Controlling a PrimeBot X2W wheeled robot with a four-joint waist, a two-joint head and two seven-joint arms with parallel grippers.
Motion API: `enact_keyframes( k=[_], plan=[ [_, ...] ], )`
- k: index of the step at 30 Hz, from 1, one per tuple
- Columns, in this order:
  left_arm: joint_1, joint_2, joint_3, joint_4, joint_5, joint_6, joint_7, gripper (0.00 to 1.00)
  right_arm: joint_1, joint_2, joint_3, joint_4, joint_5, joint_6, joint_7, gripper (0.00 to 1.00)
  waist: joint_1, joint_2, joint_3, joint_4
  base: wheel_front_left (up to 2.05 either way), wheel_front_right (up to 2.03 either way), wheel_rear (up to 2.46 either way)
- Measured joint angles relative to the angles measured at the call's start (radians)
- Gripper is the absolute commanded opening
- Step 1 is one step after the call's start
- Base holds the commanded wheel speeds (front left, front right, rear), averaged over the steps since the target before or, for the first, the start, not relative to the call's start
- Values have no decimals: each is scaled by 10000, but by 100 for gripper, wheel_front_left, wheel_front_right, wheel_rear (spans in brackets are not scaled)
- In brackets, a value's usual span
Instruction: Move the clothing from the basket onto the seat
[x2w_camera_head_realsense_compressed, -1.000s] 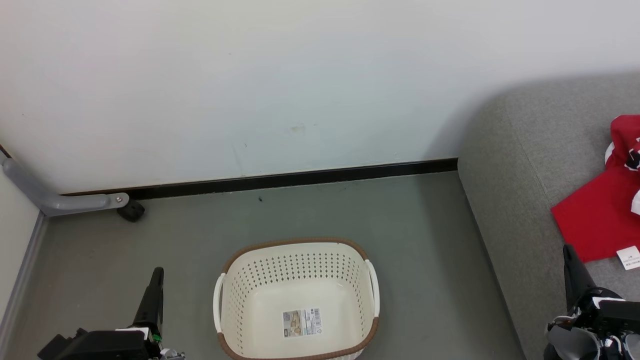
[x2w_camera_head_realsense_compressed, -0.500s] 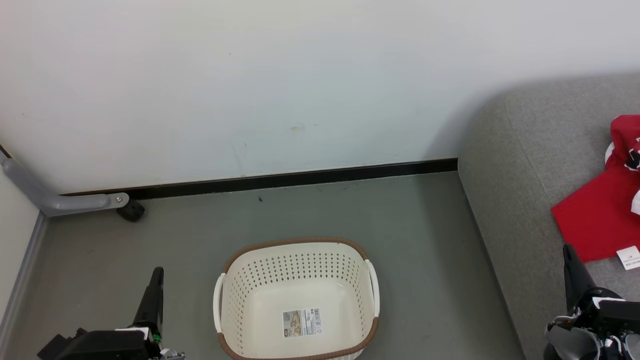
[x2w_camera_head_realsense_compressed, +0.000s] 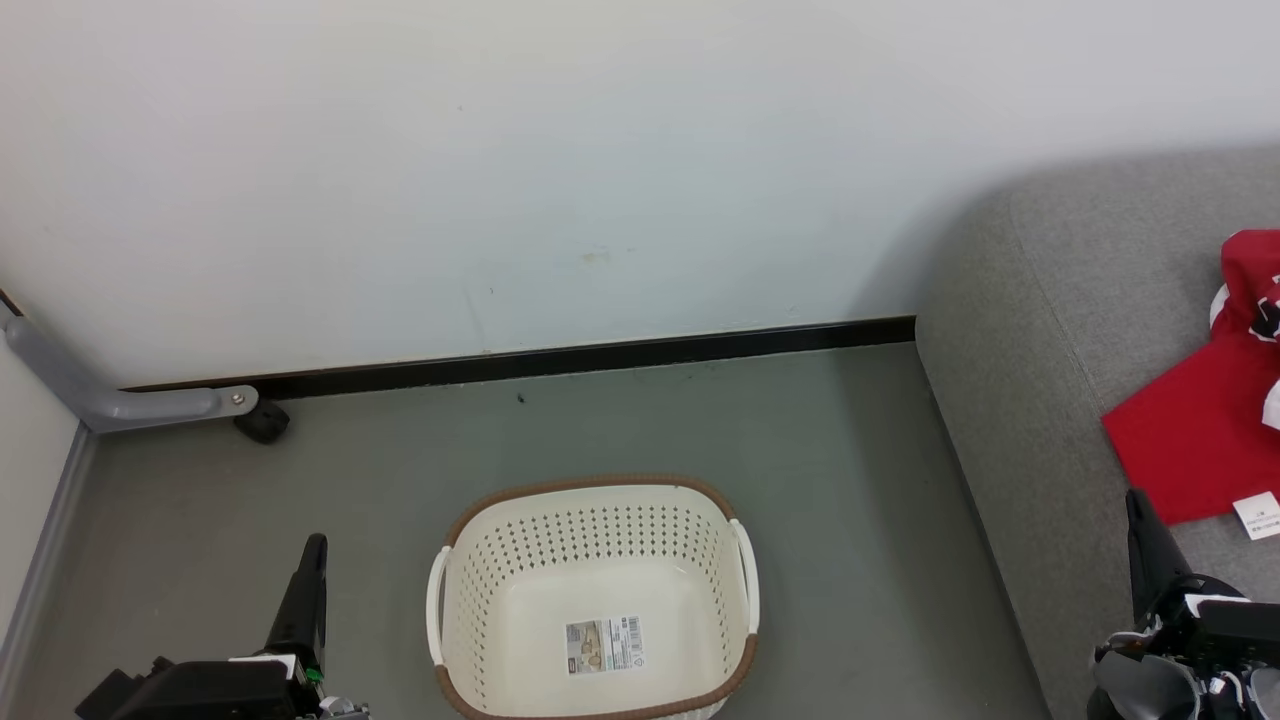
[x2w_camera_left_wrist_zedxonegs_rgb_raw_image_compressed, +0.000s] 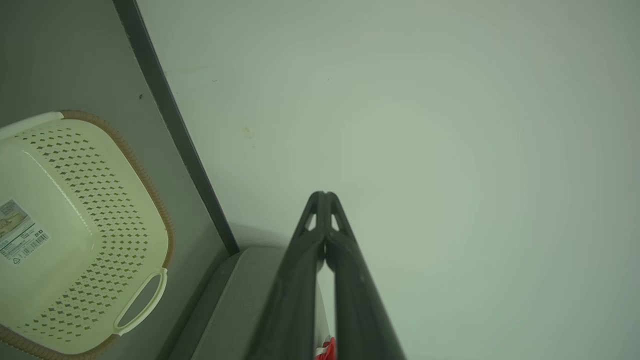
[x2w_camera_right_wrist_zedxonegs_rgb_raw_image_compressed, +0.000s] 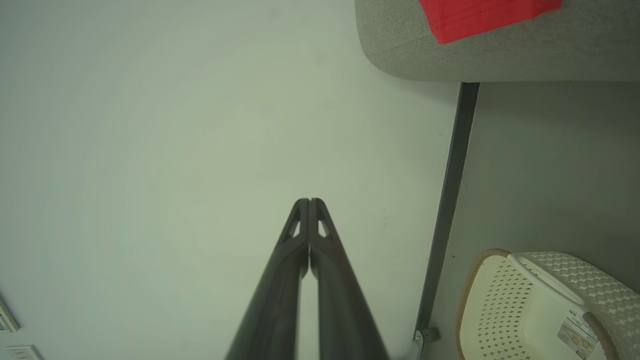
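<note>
The cream basket (x2w_camera_head_realsense_compressed: 595, 540) with a brown rim stands on the grey floor, holding nothing but a label sticker (x2w_camera_head_realsense_compressed: 603, 645). The red clothing (x2w_camera_head_realsense_compressed: 1200, 420) with white panels and a small white tag lies on the grey seat (x2w_camera_head_realsense_compressed: 1020, 320) at the right. My left gripper (x2w_camera_head_realsense_compressed: 312, 548) is shut and empty, left of the basket. Over the seat's front, just below the clothing, is my right gripper (x2w_camera_head_realsense_compressed: 1135, 500), also shut and empty. Each wrist view shows its fingertips pressed together: the left gripper (x2w_camera_left_wrist_zedxonegs_rgb_raw_image_compressed: 325, 194) and the right gripper (x2w_camera_right_wrist_zedxonegs_rgb_raw_image_compressed: 308, 200) both point at the white wall.
A white wall with a black baseboard (x2w_camera_head_realsense_compressed: 560, 360) runs behind the basket. A grey metal leg with a black castor (x2w_camera_head_realsense_compressed: 262, 422) sits at the far left. Open floor lies between the basket and the seat.
</note>
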Motion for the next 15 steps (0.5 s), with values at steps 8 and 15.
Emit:
enact_keyframes(
  k=[8, 15],
  plan=[
    [0, 0, 0, -4, 0, 0, 0, 0, 0, 2, 2, -2, 0, 0, 0, 0, 0, 0, 0, 0, 0, 0, 0],
    [0, 0, 0, -6, 0, 0, 0, 0, 1, 2, 2, -2, 0, 0, 0, 0, 0, 0, 0, 0, 0, 0, 0]
  ],
)
